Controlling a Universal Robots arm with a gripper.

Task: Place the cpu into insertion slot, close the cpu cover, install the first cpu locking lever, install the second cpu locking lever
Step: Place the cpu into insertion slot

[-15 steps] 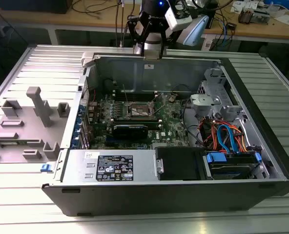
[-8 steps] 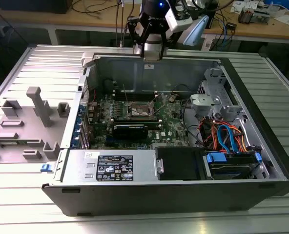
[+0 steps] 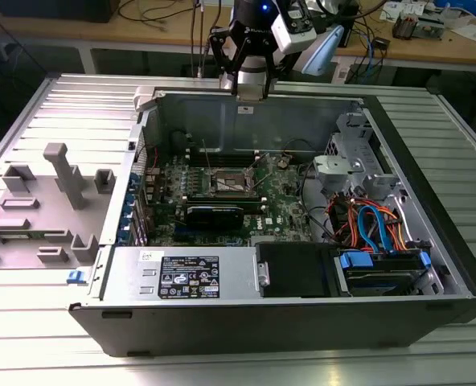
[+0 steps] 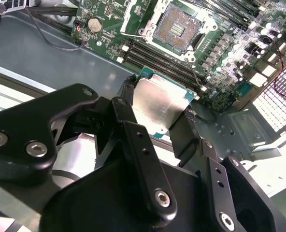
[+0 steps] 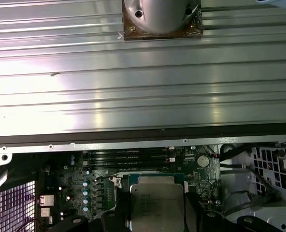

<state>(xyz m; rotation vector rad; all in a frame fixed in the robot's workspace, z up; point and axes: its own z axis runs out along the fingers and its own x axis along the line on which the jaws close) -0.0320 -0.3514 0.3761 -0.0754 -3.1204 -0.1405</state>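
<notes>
My gripper (image 4: 158, 106) is shut on the cpu (image 4: 157, 99), a flat silver-topped square on a green base, pinched by its two opposite edges between black fingers (image 4: 185, 126). In the first wrist view the cpu (image 5: 156, 207) sits in the gripper (image 5: 156, 215) over the green motherboard (image 5: 80, 193). The insertion slot (image 4: 178, 26) lies open with its dark pin field bare, apart from the cpu. The cpu cover (image 4: 132, 13) stands swung up beside it. In the exterior view the gripper (image 3: 252, 87) hangs above the case's rear wall, away from the slot (image 3: 232, 183).
Long black memory slots (image 4: 157, 60) run between cpu and socket. A coin battery (image 4: 94, 24) sits nearby. The open case (image 3: 431, 265) holds a power supply (image 3: 186, 277), a drive bay with blue and orange cables (image 3: 371, 225), and a black card (image 3: 214, 214). A grey fixture (image 3: 57, 177) stands at the exterior view's left.
</notes>
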